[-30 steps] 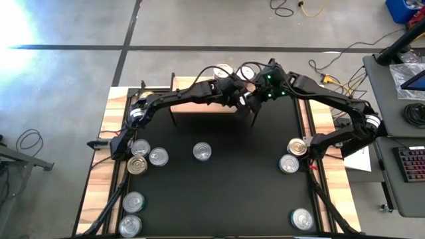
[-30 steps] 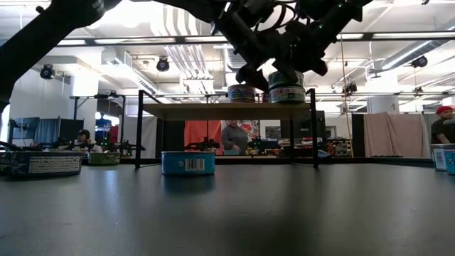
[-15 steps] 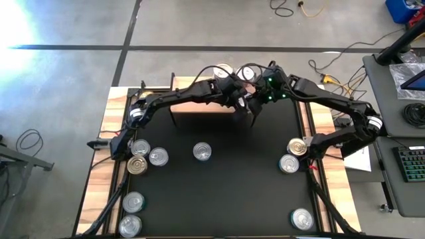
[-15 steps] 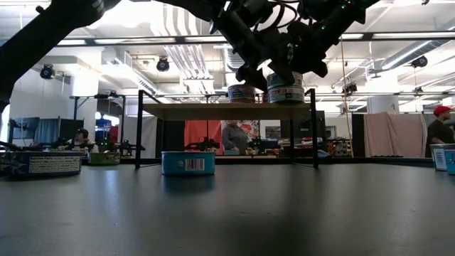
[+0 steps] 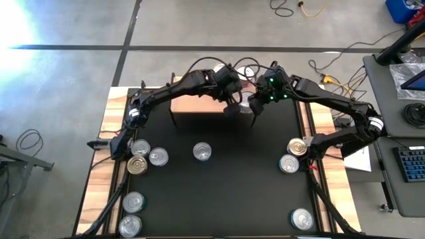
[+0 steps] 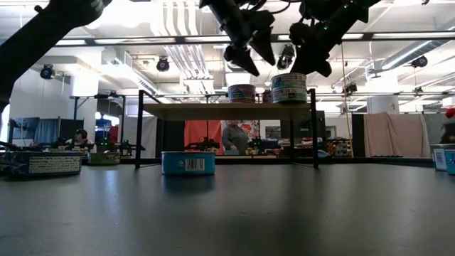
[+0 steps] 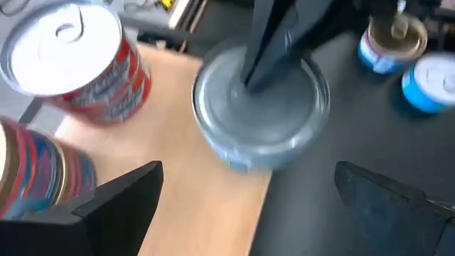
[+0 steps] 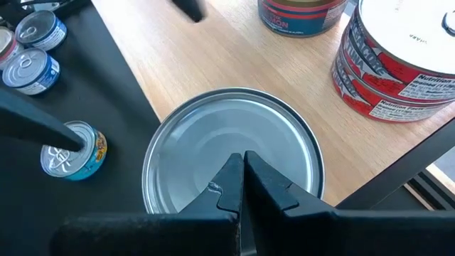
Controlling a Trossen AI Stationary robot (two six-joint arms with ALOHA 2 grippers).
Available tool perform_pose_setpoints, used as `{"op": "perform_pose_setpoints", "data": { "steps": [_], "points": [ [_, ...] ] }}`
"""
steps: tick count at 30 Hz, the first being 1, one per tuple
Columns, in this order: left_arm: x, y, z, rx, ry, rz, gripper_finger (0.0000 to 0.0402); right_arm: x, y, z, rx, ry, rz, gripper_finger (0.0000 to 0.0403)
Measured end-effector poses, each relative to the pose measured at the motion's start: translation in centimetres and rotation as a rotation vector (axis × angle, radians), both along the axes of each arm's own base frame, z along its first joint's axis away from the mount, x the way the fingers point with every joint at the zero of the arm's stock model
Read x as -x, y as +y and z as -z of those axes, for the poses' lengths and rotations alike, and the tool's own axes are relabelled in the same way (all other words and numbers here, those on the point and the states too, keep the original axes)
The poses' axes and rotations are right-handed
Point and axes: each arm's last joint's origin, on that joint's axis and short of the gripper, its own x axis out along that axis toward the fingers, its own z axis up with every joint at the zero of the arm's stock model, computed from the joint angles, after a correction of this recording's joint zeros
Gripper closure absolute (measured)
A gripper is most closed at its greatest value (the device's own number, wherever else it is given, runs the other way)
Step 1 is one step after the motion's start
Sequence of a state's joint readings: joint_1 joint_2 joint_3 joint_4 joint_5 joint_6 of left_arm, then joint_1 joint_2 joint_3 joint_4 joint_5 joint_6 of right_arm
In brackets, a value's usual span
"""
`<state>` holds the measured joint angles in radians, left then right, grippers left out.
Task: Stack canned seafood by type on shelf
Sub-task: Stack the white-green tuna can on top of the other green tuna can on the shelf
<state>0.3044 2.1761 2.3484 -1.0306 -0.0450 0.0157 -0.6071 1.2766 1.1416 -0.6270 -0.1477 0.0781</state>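
Left claw spread, empty, above shelf | right claw pressed together, tips on silver lid of blue-label tin stack directly beneath, at shelf end | tins likely rigid, slick, light; grip across side walls, not lid.

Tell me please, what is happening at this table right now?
Two robot arms are stacking seafood tins on a small wooden shelf. The right gripper, shut, presses its tips on the lid of a blue-labelled stack at the shelf's end. The left gripper hangs open above the shelf, holding nothing. Red-labelled tins also stand on the shelf. More tins wait on the black mat.
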Motion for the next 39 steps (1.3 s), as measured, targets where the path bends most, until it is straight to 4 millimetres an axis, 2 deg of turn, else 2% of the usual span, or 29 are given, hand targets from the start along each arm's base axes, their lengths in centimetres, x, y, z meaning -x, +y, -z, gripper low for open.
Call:
{"op": "perform_pose_setpoints", "data": {
  "steps": [5, 8, 14, 19, 22, 25, 30, 34, 39],
  "points": [
    [0.2, -1.8, 0.9, 0.000, 0.117, 0.082, 0.0004, 0.1, 0.0, -0.2, 0.002, -0.012, 0.006, 0.0394],
    [-0.2, -2.7, 1.3, -0.011, 0.122, 0.121, 0.0004, 0.2, 0.1, -0.8, 0.046, -0.039, -0.006, 0.0394],
    [-0.9, -3.0, 1.7, -0.006, 0.074, 0.102, 0.0005, 1.3, 0.8, -2.1, 0.077, -0.081, 0.004, 0.0394],
    [-1.1, -3.3, 1.9, 0.003, 0.066, 0.092, 0.0017, 2.8, 1.8, -4.2, 0.153, -0.149, -0.011, 0.0394],
    [-1.3, -3.7, 2.4, -0.006, 0.078, 0.091, 0.0027, 3.7, 2.1, -4.8, 0.227, -0.121, 0.025, 0.0394],
    [-1.7, -3.8, 3.3, -0.028, 0.081, 0.110, 0.0037, 4.2, 1.8, -4.5, 0.257, -0.036, 0.058, 0.0394],
    [-2.2, -3.6, 4.7, -0.055, 0.076, 0.137, 0.0050, 4.0, 0.9, -1.9, 0.223, 0.077, 0.069, 0.0394],
    [-2.1, -3.6, 4.3, -0.069, 0.066, 0.150, 0.0052, 3.8, 0.5, -1.2, 0.196, 0.089, 0.084, 0.0394],
    [-2.2, -3.5, 3.8, -0.086, 0.045, 0.159, 0.0052, 3.8, 0.5, -1.1, 0.169, 0.088, 0.081, 0.0394]
  ]
}}
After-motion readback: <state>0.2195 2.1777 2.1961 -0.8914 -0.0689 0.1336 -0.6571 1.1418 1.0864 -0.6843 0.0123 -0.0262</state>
